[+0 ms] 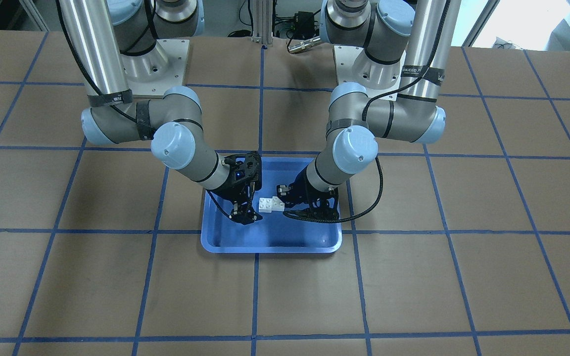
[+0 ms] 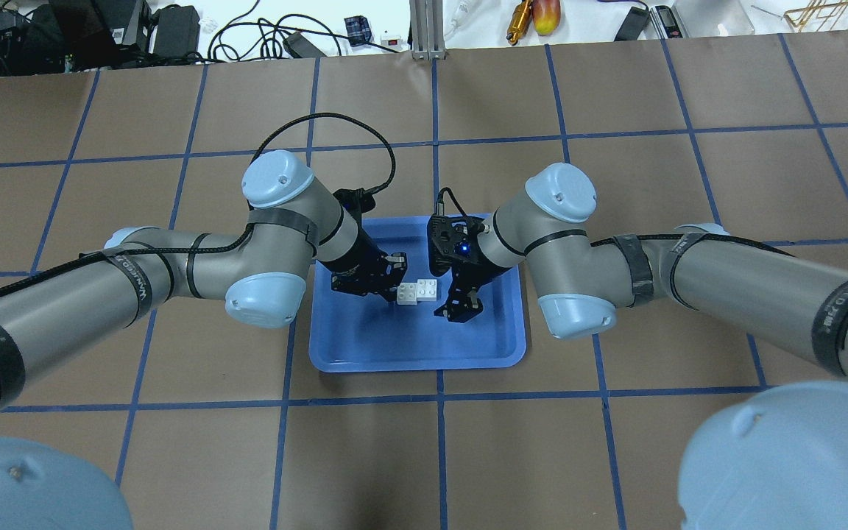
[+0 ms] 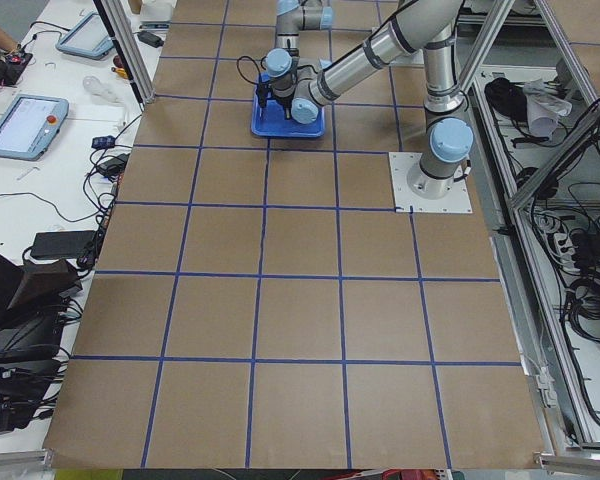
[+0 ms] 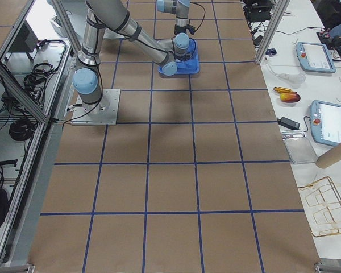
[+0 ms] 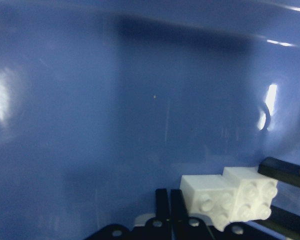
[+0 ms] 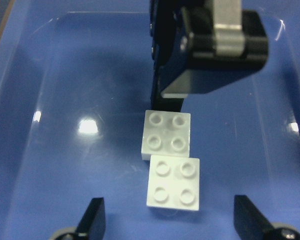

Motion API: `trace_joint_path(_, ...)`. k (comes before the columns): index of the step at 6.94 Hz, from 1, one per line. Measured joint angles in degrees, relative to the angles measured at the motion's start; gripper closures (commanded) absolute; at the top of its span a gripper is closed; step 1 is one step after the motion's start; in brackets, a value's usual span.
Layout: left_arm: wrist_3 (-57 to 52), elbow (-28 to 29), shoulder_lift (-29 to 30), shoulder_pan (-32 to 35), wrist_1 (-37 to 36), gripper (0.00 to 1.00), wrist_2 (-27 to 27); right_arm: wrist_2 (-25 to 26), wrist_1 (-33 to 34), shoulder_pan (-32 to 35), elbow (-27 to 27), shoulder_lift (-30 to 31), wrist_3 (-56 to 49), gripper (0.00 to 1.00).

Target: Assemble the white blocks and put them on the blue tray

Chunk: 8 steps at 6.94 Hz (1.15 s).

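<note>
Right gripper [image 6: 170,218]: jaws spread wide, holding nothing, low over the tray with the blocks just ahead of it.
Left gripper [image 2: 392,277]: faces the right one; a finger reaches the far block's edge. Jaws are shut.
White blocks [image 6: 172,182]: two, studs up, touching, slightly offset, between the grippers.
Blue tray [image 2: 424,357]: holds the blocks.

I'm looking at a brown table [image 2: 615,456] crossed by blue tape lines [image 2: 442,456]. On the side bench a grey tablet [image 4: 315,57] is lying near a second tablet [image 4: 331,120], a cardboard tube [image 4: 336,153] and a wire rack [image 4: 327,206]. Black cables [image 2: 262,33] are trailing beyond the far edge.
</note>
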<state>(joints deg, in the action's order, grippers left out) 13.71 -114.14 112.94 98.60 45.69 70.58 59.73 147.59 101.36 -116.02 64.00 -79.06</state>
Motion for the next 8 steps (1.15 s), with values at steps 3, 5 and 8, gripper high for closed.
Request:
trace_joint_path(3,-0.1,0.2,-0.7,0.0,0.0,0.83,0.3,0.9,-0.2,-1.3,0.4,2.7,14.4,0.0)
trace_joint_path(5,-1.1,1.2,-2.8,-0.4,0.9,0.82,3.7,3.0,-2.1,-4.5,2.2,5.1,29.6,0.0)
trace_joint_path(8,-8.8,7.9,-8.1,-0.7,13.4,0.82,13.9,9.6,-19.3,-6.5,14.3,5.6,55.0,0.0)
